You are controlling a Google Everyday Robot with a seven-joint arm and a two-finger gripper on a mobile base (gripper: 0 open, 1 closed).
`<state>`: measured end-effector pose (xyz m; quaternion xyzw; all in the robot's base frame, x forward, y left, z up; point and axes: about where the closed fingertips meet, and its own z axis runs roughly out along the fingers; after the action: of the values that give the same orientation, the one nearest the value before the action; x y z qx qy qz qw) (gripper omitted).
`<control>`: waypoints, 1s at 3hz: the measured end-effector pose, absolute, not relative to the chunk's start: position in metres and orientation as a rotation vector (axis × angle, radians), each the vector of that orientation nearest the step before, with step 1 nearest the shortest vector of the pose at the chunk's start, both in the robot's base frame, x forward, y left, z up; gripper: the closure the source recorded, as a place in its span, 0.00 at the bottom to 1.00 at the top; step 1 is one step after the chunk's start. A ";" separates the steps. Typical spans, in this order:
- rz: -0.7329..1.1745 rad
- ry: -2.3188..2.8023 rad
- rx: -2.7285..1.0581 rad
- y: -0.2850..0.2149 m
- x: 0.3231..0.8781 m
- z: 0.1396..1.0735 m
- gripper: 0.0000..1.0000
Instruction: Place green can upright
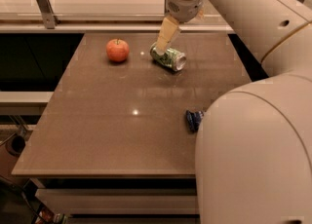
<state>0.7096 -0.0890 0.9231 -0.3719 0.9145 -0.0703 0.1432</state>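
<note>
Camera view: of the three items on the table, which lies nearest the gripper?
The green can, lying on its side just under the gripper. The apple sits apart, further left in the picture; the blue wrapper lies far nearer the camera.

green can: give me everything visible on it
The green can is a small metal drink can, green with pale markings, its silver end facing right and toward the camera. It lies on its side, not upright, on the brown table near the far edge, right of the apple and apart from it. The tool sits at its left end; actual contact cannot be confirmed.
</note>
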 end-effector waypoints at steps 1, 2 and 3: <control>-0.152 2.671 -1.087 -0.083 0.715 0.904 0.00; -0.101 2.689 -1.096 -0.078 0.719 0.889 0.00; -0.050 2.692 -1.110 -0.069 0.721 0.877 0.00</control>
<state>0.7206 -0.0689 0.8774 -0.3787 0.9183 -0.0170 0.1142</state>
